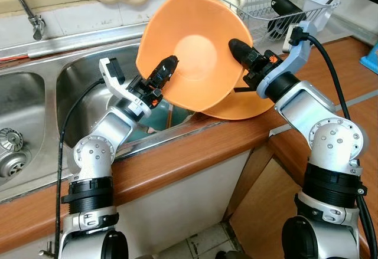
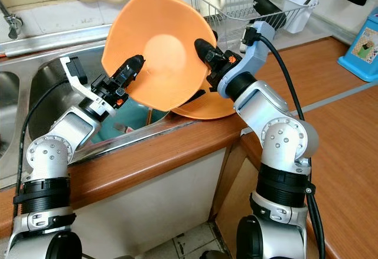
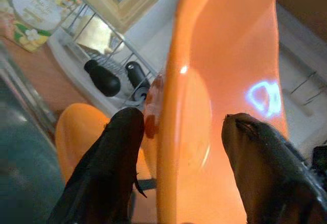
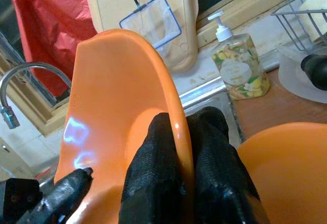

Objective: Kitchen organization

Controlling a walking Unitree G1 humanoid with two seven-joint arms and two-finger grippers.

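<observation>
Right wrist view shows the right gripper (image 4: pixel 181 183) pinched on the orange bowl's (image 1: pixel 195 52) rim; the left gripper (image 3: pixel 179 183) straddles the opposite rim, fingers spread. Tilted bowl hangs above the sink (image 1: pixel 77 76), over a second orange bowl (image 1: pixel 248 105).

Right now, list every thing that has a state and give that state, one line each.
Orange bowl: tilted on edge, held up over the sink.
Second orange bowl: resting on the counter edge behind it.
Right gripper: fingers shut on the orange bowl's rim.
Left gripper: fingers open astride the rim.
Dish rack: holds a black bottle.
</observation>
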